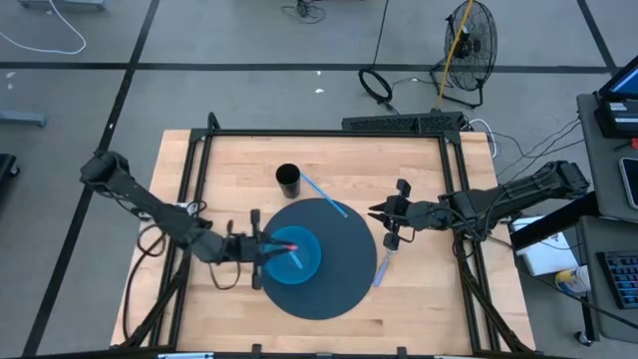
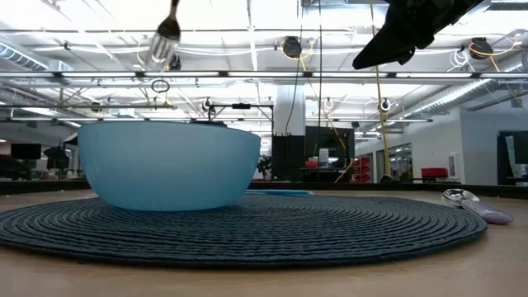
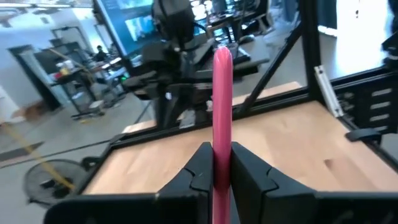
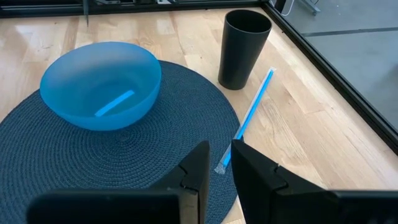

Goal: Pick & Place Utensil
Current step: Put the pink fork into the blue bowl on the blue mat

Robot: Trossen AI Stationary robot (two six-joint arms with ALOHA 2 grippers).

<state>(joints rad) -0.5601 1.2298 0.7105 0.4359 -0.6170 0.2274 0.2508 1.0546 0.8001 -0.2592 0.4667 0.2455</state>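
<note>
A pink-handled fork (image 1: pixel 284 246) hangs over the blue bowl (image 1: pixel 296 257), with my left gripper (image 1: pixel 263 246) shut on it. In the low view its metal head (image 2: pixel 163 41) points down above the bowl (image 2: pixel 169 165). The bowl stands on a round dark mat (image 1: pixel 344 289), and a light blue strip (image 4: pixel 115 102) lies inside it. My right gripper (image 1: pixel 385 211) hovers over the mat's right edge, its fingers (image 4: pixel 193 171) a narrow gap apart with nothing between them. My left gripper pinches the fork's pink handle (image 3: pixel 221 134) between its two fingers, below the handle's rounded free end (image 3: pixel 222 55). The fingers come level from the table's left and lie across the handle. The fork stands upright, head down, clear of the bowl.
A black cup (image 1: pixel 288 179) stands beyond the mat. A blue straw (image 4: pixel 252 115) lies from beside the cup onto the mat's far edge. A spoon with a lilac handle (image 1: pixel 383 267) lies at the mat's right edge. Black frame rails run along the table's sides.
</note>
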